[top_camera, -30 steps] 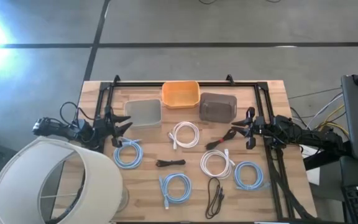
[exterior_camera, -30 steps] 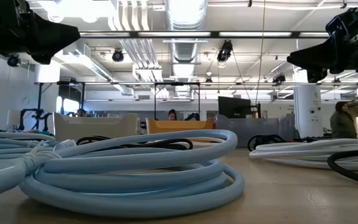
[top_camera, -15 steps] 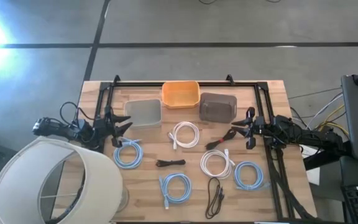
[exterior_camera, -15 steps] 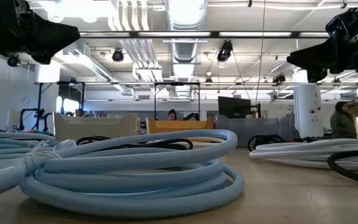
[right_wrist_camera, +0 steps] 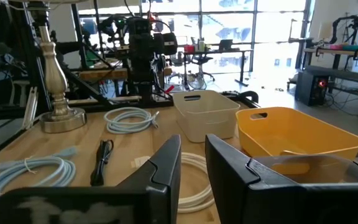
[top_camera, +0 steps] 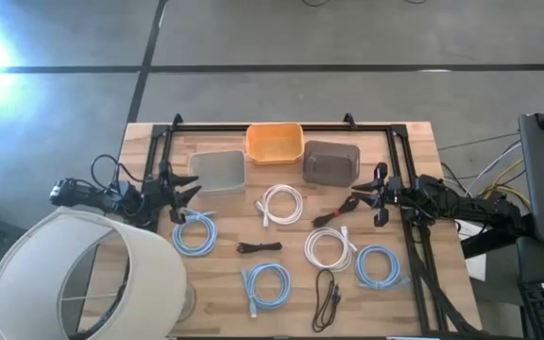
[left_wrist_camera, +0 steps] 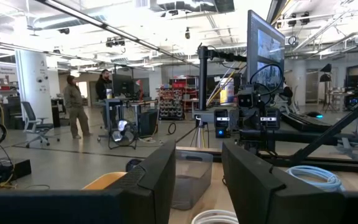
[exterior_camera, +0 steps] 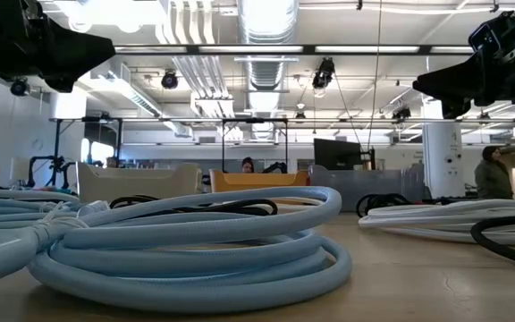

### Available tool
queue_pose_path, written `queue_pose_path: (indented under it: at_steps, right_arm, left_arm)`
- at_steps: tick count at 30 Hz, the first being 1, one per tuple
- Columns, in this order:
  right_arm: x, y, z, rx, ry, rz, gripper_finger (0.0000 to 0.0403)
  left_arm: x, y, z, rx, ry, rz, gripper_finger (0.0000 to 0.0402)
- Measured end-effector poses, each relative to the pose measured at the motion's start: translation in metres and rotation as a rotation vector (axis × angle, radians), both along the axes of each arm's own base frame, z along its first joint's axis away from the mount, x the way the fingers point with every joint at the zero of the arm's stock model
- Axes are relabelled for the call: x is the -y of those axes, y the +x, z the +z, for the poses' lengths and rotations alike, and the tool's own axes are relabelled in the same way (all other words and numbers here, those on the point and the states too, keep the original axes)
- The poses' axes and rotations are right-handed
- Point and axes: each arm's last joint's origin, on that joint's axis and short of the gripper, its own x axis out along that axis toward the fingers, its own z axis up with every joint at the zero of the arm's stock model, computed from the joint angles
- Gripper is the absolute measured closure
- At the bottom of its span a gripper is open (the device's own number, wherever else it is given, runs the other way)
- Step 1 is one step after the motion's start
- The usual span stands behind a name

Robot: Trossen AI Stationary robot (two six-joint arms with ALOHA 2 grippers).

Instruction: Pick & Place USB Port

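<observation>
Wooden table (top_camera: 225,312) seen from above: an orange bin (top_camera: 274,143) sits at the far edge, a clear bin (top_camera: 217,171) and a grey bin (top_camera: 331,162) flanking it. Nearer than the orange bin lie coiled cables: white cable (top_camera: 280,204), pale blue cable (top_camera: 195,232), a short black cable (top_camera: 259,247), and a black-and-red cable (top_camera: 329,214) just below the grey bin. The left gripper (top_camera: 185,192) hovers beside the clear bin, the right gripper (top_camera: 359,201) beside the grey bin, both empty.

From table height, a blue coil (exterior_camera: 195,241) fills the foreground before the orange bin (exterior_camera: 257,181).

Left wrist: fingers (left_wrist_camera: 151,180) apart, nothing between them.

Right wrist: fingers (right_wrist_camera: 166,165) apart, the orange bin (right_wrist_camera: 297,134) beyond them.
</observation>
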Motion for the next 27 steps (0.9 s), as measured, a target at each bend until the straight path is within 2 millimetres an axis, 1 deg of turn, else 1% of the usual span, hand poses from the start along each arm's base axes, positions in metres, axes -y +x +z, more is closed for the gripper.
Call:
queue_pose_path:
  at_steps: [9,21,27]
  right_arm:
    - [0.0000,0.0000,0.0000,0.000,0.000,0.000,0.0318]
    - [0.0000,0.0000,0.0000,0.000,0.000,0.000,0.0335]
    - [0.0000,0.0000,0.0001,0.000,0.000,0.000,0.0330]
  left_arm:
    - [0.0000,0.0000,0.0001,0.000,0.000,0.000,0.0266]
    - [0.0000,0.0000,0.0000,0.000,0.000,0.000,0.0266]
    - [0.0000,0.0000,0.0000,0.000,0.000,0.000,0.0266]
